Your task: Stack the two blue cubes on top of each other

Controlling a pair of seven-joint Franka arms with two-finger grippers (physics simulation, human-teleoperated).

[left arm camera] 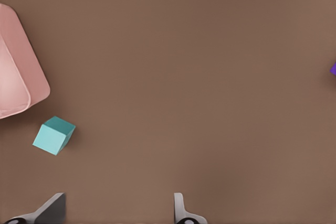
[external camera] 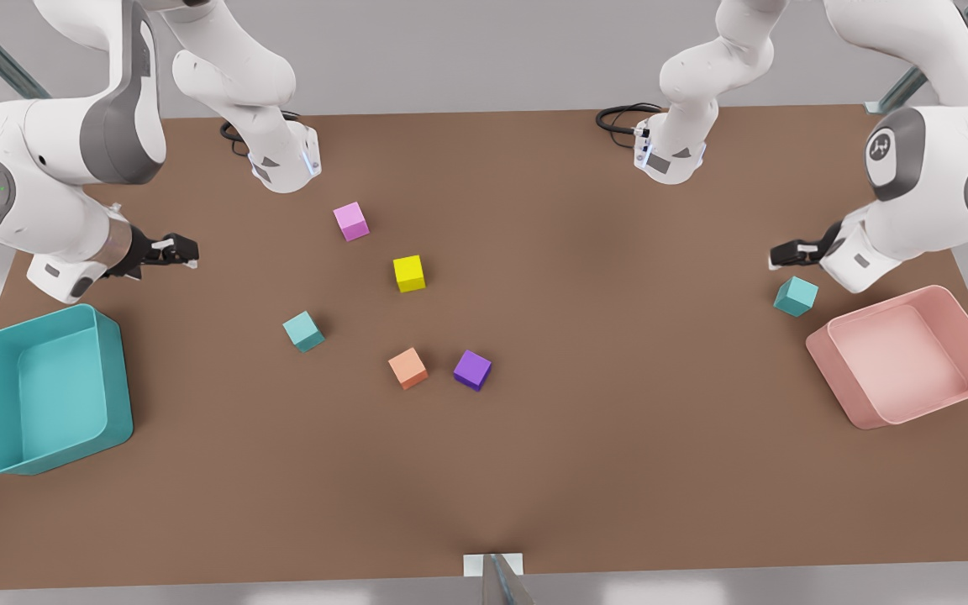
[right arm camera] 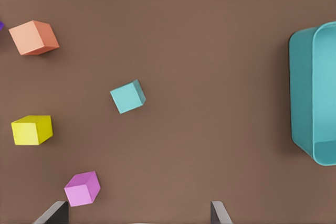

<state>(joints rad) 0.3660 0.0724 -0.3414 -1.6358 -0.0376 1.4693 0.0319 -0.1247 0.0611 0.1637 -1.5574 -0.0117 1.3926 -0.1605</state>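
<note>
One blue cube (external camera: 303,330) lies left of the table's middle in the front view, also seen in the right wrist view (right arm camera: 128,96). The other blue cube (external camera: 796,296) sits at the front view's right beside the pink bin, and appears in the left wrist view (left arm camera: 53,135). My left gripper (external camera: 786,255) hovers open just behind that cube, nothing between its fingers (left arm camera: 181,211). At the front view's left my right gripper (external camera: 181,249) hangs open and holds nothing; its fingers (right arm camera: 220,213) are well apart from the first cube.
A pink cube (external camera: 351,221), yellow cube (external camera: 409,273), orange cube (external camera: 407,368) and purple cube (external camera: 472,370) lie around the table's middle. A teal bin (external camera: 118,378) stands at the front view's left, a pink bin (external camera: 849,391) at its right.
</note>
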